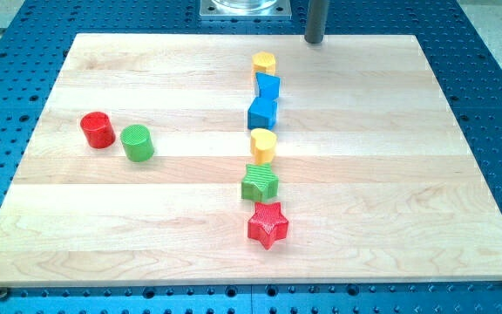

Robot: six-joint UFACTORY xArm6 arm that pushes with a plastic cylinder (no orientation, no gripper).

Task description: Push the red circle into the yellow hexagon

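Observation:
The red circle (97,129) stands at the view's left, with a green circle (136,142) just to its right, nearly touching. A yellow many-sided block (264,63), seemingly the hexagon, heads a column of blocks in the middle of the wooden board (408,174). A second yellow block (263,143), rounder and perhaps a heart, sits lower in that column. My tip (315,41) is at the view's top edge of the board, just right of and above the top yellow block, and far from the red circle.
Below the top yellow block the column holds two blue blocks (268,85) (262,112), then the second yellow block, a green star (260,182) and a red star (267,224). Blue perforated table surrounds the board.

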